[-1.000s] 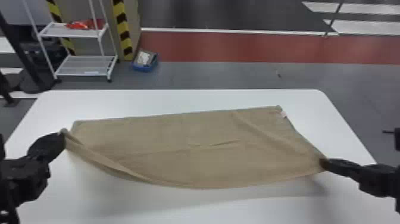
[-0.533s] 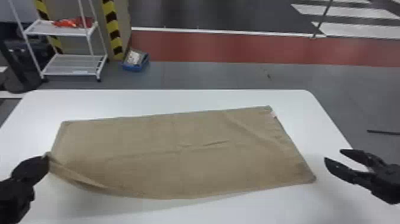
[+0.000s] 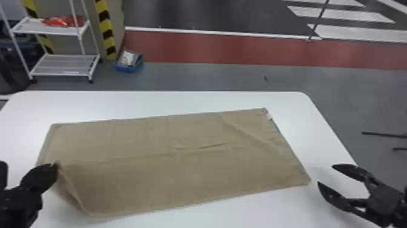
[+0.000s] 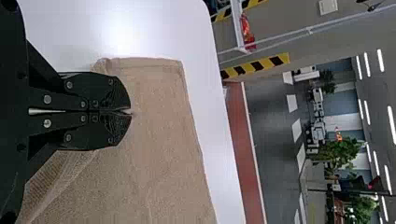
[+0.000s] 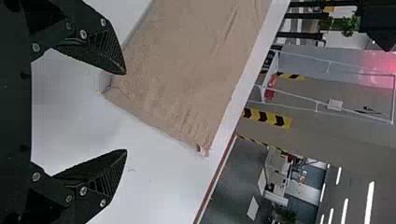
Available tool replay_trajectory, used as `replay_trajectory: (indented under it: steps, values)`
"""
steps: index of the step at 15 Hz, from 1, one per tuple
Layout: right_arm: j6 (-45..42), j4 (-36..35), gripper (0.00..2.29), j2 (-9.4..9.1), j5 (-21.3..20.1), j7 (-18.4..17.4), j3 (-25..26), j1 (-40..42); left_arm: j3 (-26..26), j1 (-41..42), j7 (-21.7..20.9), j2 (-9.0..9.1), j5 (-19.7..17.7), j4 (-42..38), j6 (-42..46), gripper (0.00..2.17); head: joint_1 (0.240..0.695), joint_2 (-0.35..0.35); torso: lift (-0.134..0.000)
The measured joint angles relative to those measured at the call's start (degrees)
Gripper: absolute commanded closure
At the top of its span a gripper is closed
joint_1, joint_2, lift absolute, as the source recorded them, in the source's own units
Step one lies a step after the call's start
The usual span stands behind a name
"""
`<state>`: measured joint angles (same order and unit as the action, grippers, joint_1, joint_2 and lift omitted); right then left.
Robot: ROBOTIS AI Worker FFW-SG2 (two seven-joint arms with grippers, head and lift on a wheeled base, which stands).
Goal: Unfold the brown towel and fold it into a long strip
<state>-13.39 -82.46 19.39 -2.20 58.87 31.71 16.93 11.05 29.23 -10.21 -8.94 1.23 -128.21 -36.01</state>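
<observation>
The towel (image 3: 169, 165) lay spread on the desk (image 3: 181, 102), its far side well in from the desk's far edge and its right end close to the right edge. The left gripper (image 3: 56, 166), towards the desk's left edge, had its fingers together on a pinch of cloth at the towel's left end, the cloth raised and sloping down to the towel's near side. The right gripper (image 5: 125, 112) had its fingers wide apart and empty, just beside the towel's near right corner. The likeliest trouble was uneven pull: with only the left end held, any tug that way could have dragged the whole towel askew, since nothing but its own weight kept the right end down. It already sat at a slant to the desk's far edge, so a fold made from there might have come out crooked. If the left gripper let go while the cloth was raised, that end could have dropped bunched or doubled under. The crease across the middle and the slanting ridge near the right end could have been trapped in the strip unless smoothed. On its next grasp, the right gripper might have skidded over so thin and flat a corner.
</observation>
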Motion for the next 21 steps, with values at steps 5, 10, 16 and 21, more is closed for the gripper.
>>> replay_trajectory:
  steps: [5, 10, 16, 21]
  values:
    - [-4.70, 6.38, 0.47, 1.03, 0.30, 0.10, -1.52, -1.68, -1.67, -1.34, 0.03, -1.35, 0.00, 2.95, 2.43, 1.62, 0.695, -0.164, -0.117]
    - [-2.94, 7.86, 1.16, 0.81, 0.71, 1.13, -2.28, -3.16, -2.82, -2.23, 0.29, -2.49, 0.00, 4.49, 3.51, 1.62, 0.695, -0.161, -0.117]
    - [0.08, 7.67, 0.78, 0.76, 1.31, 1.95, -1.87, -3.88, -2.36, -2.80, 0.36, -3.01, -0.09, 4.85, 3.44, 1.62, 0.695, -0.155, -0.117]
    - [-0.33, 7.43, 0.78, -0.05, 2.31, 1.44, -2.46, -4.00, -2.93, -2.93, 0.20, -3.00, 0.00, 4.85, 3.24, 1.62, 0.695, -0.149, -0.117]
